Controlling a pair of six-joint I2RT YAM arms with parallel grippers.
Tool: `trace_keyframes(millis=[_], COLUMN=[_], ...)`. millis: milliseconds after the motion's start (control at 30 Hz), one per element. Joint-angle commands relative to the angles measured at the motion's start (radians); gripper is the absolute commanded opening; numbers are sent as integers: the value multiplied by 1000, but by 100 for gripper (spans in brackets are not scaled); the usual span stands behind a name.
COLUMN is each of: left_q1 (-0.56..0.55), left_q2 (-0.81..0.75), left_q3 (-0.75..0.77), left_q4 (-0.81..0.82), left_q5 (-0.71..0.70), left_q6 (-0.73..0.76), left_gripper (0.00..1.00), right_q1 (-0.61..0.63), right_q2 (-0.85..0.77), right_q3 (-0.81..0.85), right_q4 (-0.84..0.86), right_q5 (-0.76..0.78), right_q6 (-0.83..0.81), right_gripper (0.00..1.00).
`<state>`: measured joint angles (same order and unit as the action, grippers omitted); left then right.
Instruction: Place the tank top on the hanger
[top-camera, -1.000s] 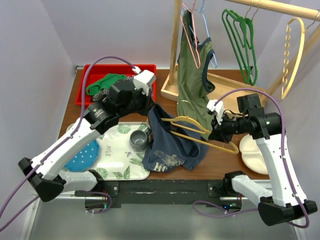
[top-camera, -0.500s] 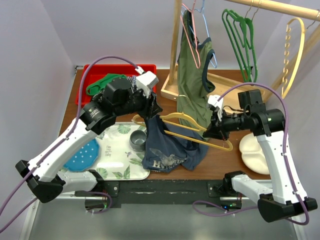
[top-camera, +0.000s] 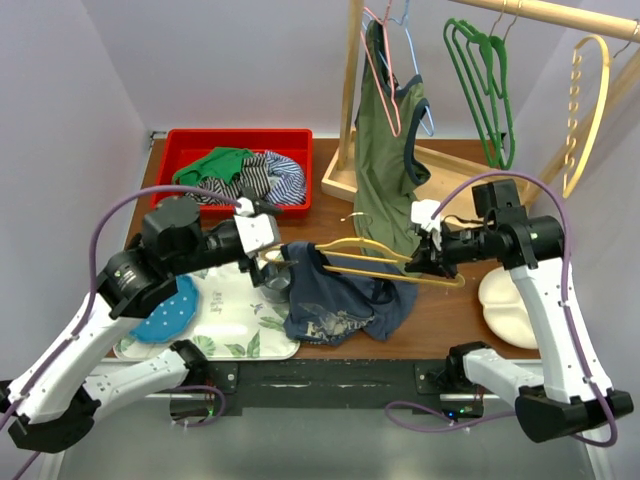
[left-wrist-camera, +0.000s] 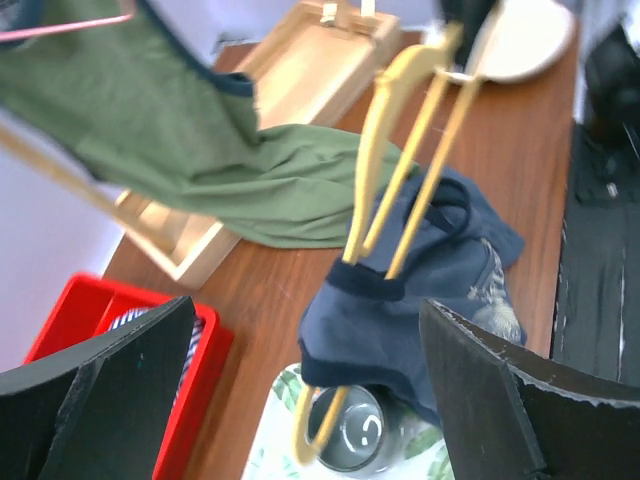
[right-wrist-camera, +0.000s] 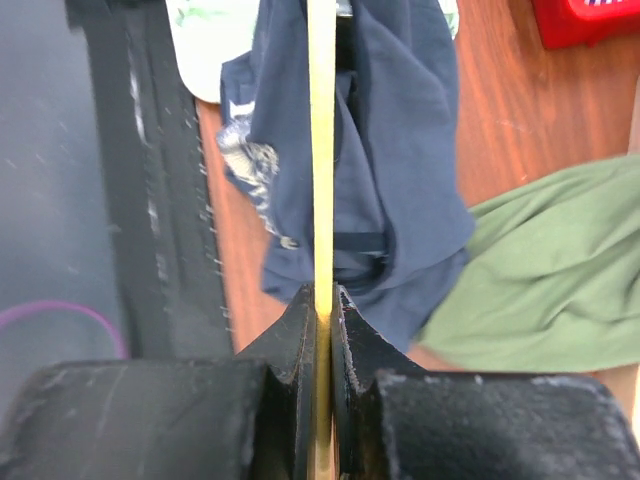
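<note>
The mustard hanger (top-camera: 400, 272) is held level above the table, my right gripper (top-camera: 432, 262) shut on its right end. In the right wrist view the hanger (right-wrist-camera: 321, 150) runs straight out from between the closed jaws of that gripper (right-wrist-camera: 322, 300). The navy tank top (top-camera: 345, 300) hangs from the hanger's left arm, its lower part bunched on the table. My left gripper (top-camera: 272, 250) stands open just left of the hanger's left tip, holding nothing. In the left wrist view the hanger (left-wrist-camera: 400, 170) goes through an opening in the tank top (left-wrist-camera: 430, 290), between the wide-apart fingers (left-wrist-camera: 110, 390).
A grey cup (left-wrist-camera: 365, 430) sits on the leaf-print tray (top-camera: 235, 320) under the hanger's tip. An olive top (top-camera: 385, 150) hangs from the wooden rack (top-camera: 352, 90), with green hangers (top-camera: 485, 90) further right. A red bin (top-camera: 185, 150) of clothes stands behind. A pale dish (top-camera: 505, 300) lies right.
My left gripper has opened, let go of the tank top and drawn back to the left and higher. The tank top stays draped on the hanger, which the right gripper still holds.
</note>
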<state>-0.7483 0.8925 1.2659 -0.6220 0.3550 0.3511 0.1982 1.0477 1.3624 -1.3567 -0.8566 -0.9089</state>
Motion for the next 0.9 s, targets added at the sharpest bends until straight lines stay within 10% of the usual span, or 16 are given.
trace_keyframes(millis=[0,500,667,767,867], left_q1=[3,0,0,0,1], left_q2=[69,307,364,375,341], left_q3=[-43,-28,-16,-13,-42], left_q4=[-19,65,97,113,166], left_q5=[200,386,414,375,296], left_q6=[203,94,31,-6,-90], left_gripper=[100,75,52,6,0], right_q1=[6,21,23,23,23], right_q2=[46,97,109,115,123], right_q3=[-19,-14,-23,-25,-19], right_q4=[-182,-182,-182,-182,-171], right_q5=[-50,-117,-124,-130,-118], right_q6=[-220,-344,-347,-344,-305], right_gripper=[0,0,0,0,0])
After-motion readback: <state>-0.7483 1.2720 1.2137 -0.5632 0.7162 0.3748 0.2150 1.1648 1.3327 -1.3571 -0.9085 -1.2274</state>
